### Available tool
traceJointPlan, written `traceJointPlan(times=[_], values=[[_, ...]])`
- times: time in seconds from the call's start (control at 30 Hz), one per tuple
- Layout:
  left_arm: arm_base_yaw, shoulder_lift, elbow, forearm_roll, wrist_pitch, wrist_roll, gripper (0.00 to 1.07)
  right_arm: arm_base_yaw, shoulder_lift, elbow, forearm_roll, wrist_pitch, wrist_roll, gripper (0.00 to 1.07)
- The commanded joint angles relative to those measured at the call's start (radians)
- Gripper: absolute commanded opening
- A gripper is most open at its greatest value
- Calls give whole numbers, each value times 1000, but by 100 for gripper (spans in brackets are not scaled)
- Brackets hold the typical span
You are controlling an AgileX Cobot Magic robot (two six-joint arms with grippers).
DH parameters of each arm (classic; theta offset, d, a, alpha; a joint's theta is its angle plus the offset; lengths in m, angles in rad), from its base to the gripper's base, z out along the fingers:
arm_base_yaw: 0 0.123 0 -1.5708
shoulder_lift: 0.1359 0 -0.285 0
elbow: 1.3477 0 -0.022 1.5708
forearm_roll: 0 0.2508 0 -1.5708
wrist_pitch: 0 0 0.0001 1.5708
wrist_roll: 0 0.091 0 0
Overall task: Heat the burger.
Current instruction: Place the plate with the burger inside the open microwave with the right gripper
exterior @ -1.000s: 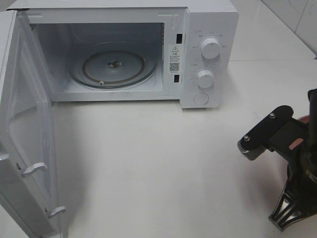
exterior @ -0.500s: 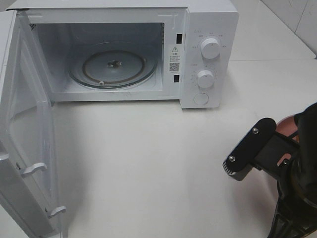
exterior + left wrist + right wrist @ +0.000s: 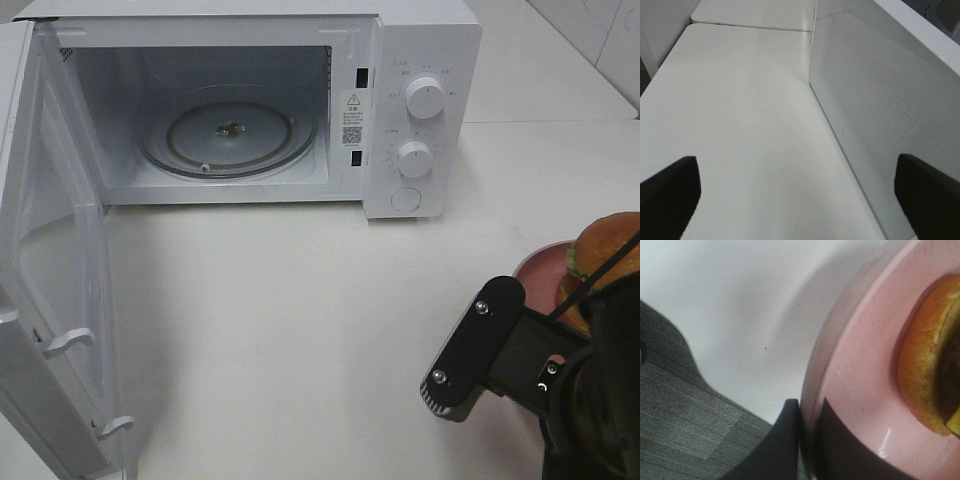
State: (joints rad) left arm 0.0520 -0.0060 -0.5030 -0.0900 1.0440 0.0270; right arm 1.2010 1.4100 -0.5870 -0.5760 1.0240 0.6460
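Observation:
The burger [image 3: 606, 244], golden-brown bun on top, sits on a pink plate [image 3: 540, 272] at the right edge of the exterior high view. My right arm [image 3: 590, 410] covers the plate's near side. In the right wrist view my right gripper [image 3: 807, 440] is shut on the plate [image 3: 865, 390] at its rim, one finger above and one below, with the burger [image 3: 927, 370] just beyond. The white microwave [image 3: 425, 50] stands at the back with its door [image 3: 50, 250] swung wide open and its glass turntable [image 3: 228, 130] bare. My left gripper [image 3: 800, 200] is open beside the outside of the door [image 3: 880, 100].
The microwave's two dials [image 3: 425, 98] and round button [image 3: 405, 199] face the front. White tabletop [image 3: 300, 320] lies between the microwave and the plate. Grey floor [image 3: 685, 410] shows past the table edge in the right wrist view.
My right arm has moved leftward and nearer in the high view, still gripping the plate. The burger and plate, mostly hidden before, now show at the right edge.

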Motion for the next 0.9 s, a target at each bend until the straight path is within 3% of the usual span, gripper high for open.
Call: traceJointPlan(times=[0.03,0.37,0.9], values=[[0,-18,3,1,-10,-6,98,40,-11,2,-47,49,5,0],[0,-18,3,1,-10,-6,98,141,-11,2,-83,65,5,0],[0,-18,3,1,-10,-6,98,161,-11,1,-191,53,-88,0]])
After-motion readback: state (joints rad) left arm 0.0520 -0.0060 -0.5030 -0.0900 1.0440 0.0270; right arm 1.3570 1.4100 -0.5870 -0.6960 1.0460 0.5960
